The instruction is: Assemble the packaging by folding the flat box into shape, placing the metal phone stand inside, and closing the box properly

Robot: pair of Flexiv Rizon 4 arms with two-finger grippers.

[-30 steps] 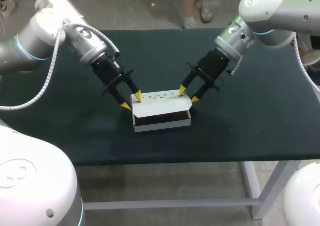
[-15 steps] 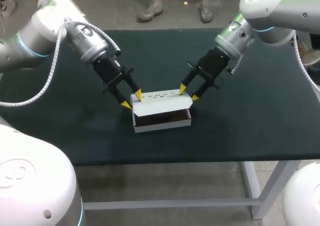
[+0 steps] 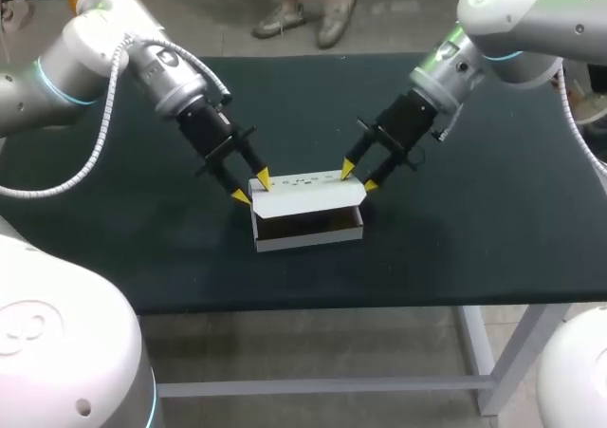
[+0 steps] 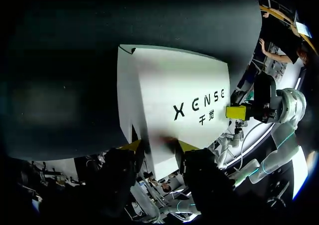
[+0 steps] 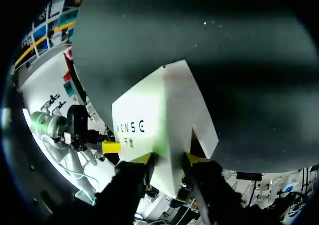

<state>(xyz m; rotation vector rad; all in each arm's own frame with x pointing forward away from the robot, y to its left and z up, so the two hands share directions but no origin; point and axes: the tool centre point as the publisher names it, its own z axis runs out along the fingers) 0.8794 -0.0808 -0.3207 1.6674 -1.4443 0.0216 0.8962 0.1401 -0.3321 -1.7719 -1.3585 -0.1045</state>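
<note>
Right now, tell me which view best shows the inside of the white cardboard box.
The head view: it looks down into the white cardboard box, showing its dark open interior under the raised lid flap. Both wrist views show that flap's white printed face and the box's white side, with only a small dark gap into the box.

Even light from above falls on the dark desk (image 3: 493, 248), which shows only a faint pale sheen in the wrist views. The white box (image 3: 313, 198) stands out bright, its open inside in shadow.
</note>
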